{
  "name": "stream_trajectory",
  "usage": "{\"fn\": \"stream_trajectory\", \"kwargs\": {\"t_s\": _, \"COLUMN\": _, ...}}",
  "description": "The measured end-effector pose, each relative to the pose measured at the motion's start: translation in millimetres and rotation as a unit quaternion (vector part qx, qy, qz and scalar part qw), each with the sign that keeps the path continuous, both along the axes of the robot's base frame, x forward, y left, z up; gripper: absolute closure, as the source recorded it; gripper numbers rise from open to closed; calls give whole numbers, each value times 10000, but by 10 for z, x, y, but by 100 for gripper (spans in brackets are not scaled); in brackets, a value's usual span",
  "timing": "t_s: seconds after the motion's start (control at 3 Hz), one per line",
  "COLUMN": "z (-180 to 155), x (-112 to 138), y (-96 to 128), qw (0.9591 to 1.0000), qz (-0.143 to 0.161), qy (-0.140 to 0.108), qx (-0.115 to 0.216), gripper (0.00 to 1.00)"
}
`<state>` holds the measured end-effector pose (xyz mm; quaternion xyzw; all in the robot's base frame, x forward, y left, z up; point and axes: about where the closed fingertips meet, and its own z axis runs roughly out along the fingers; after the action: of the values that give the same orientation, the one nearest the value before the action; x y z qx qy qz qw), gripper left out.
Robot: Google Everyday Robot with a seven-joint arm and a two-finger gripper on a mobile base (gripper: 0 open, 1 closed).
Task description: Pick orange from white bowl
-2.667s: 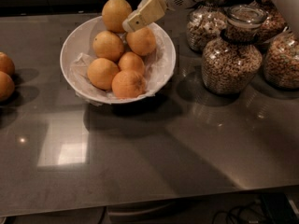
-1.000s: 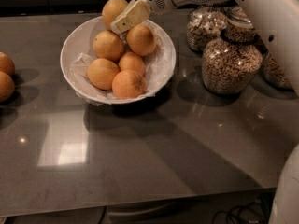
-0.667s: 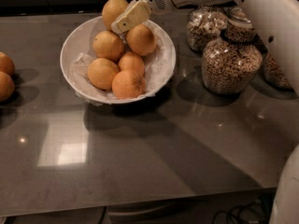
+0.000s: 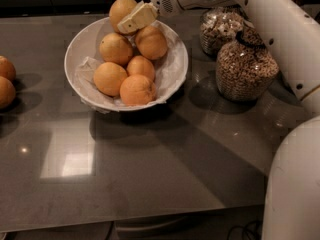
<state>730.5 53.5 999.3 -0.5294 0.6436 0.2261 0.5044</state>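
A: Camera view first. Where is the gripper?

B: The gripper [image 4: 136,18] is over the far side of the bowl [image 4: 74,59]. It reaches in from the upper right at the end of the white arm [image 4: 270,19]. Its cream tip lies slanted across the back of the pile.

A: Open or closed?

B: I cannot tell from this angle.

A: And the orange?

B: The orange [image 4: 120,5] is in the bowl, at the very back against the far rim, the highest of the pile. The gripper's tip is at its right side, touching it or just in front of it; I cannot say which.

A: What else is in the bowl?

B: Five more oranges [image 4: 116,48] lie in front of it and below it, packed close together. They rest on crumpled white paper [image 4: 170,71] that lines the bowl.

A: Around the bowl?

B: The bowl stands on a dark, glossy table [image 4: 150,174]. Two loose oranges [image 4: 5,91] lie at the left edge, well apart from the bowl. To the right stands a glass jar [image 4: 245,69] of brown grainy filling. A second jar [image 4: 220,26] is behind it, partly hidden by the arm. The robot's white body [image 4: 295,184] fills the lower right corner.
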Motion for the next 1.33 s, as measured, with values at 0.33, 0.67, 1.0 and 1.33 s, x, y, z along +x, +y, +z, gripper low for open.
{"fn": "stream_trajectory", "kwargs": {"t_s": 0.33, "z": -11, "x": 52, "y": 56, "qw": 10000, "qz": 76, "qy": 2, "qx": 9, "gripper": 13}}
{"fn": "stream_trajectory", "kwargs": {"t_s": 0.67, "z": -15, "x": 69, "y": 160, "qw": 9997, "qz": 223, "qy": 30, "qx": 29, "gripper": 14}}
{"fn": "stream_trajectory", "kwargs": {"t_s": 1.0, "z": -52, "x": 70, "y": 263, "qw": 9992, "qz": 367, "qy": 150, "qx": 66, "gripper": 14}}
{"fn": "stream_trajectory", "kwargs": {"t_s": 1.33, "z": -89, "x": 59, "y": 340, "qw": 9984, "qz": 489, "qy": 285, "qx": 89, "gripper": 15}}
